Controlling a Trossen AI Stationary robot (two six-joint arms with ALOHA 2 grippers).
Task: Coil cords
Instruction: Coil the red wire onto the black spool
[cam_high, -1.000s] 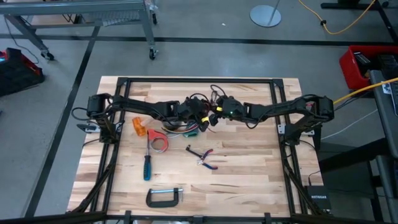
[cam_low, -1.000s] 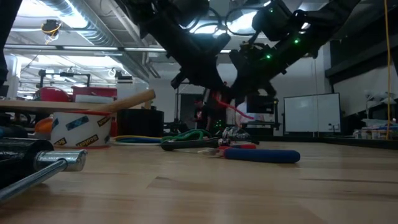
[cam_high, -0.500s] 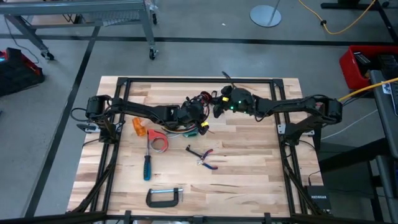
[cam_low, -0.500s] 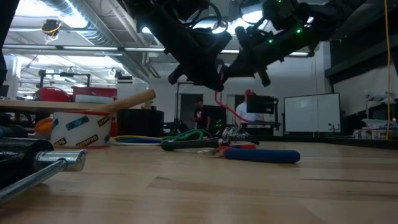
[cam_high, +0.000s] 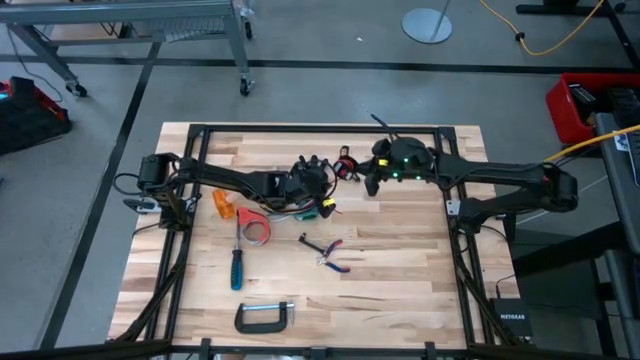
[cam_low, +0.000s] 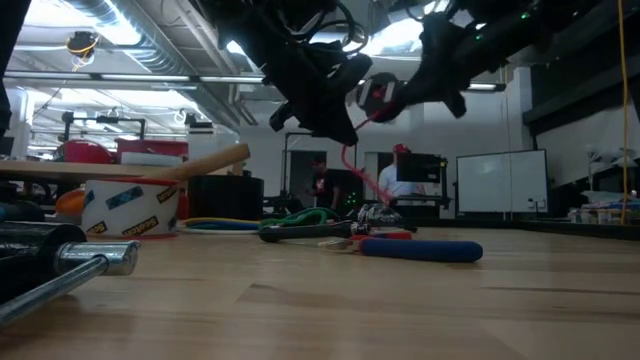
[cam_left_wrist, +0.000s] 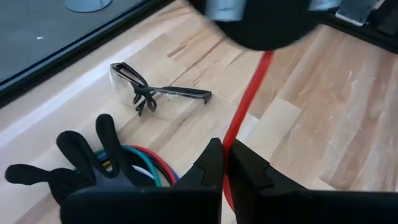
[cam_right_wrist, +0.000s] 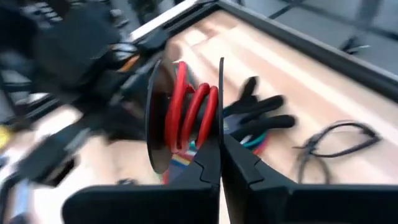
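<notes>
Red cord (cam_left_wrist: 245, 102) runs as one taut-ish line from btm centre of the left wrist view up to a dark spool (cam_right_wrist: 155, 118) at top centre. In the right wrist view, a few red turns sit betw. the spool's two flanges, mid-frame. In the high view all this hangs over the upper-middle of the table (cam_high: 400, 290), and the low view shows spool and cord well off the wood, upper centre. Left gripper (cam_left_wrist: 222, 152) has its fingers pressed together, pinching the cord just below the spool. Right gripper (cam_right_wrist: 219, 146) is likewise pressed together, pinching what looks like the edge of one flange. Main risks as I judge them: the flange grip is thin, so if the left side pulls too hard the spool could twist or pop out and drop, prob. shedding its turns. If the left pinch stays hard while the spool moves, the cord can't feed, so it goes tight and either slips thru the fingers or yanks the spool. Too little tension and the turns may ride over the flange and spill. The free tail hangs towards the glove (cam_left_wrist: 87, 155) and the coloured cable bundle (cam_left_wrist: 146, 165) lower left in the left wrist view, w/ safety glasses (cam_left_wrist: 155, 93) just beyond. It could snag there and drag them. The grippers are also close together, so a bump is poss. Can't tell where the second cord is.
</notes>
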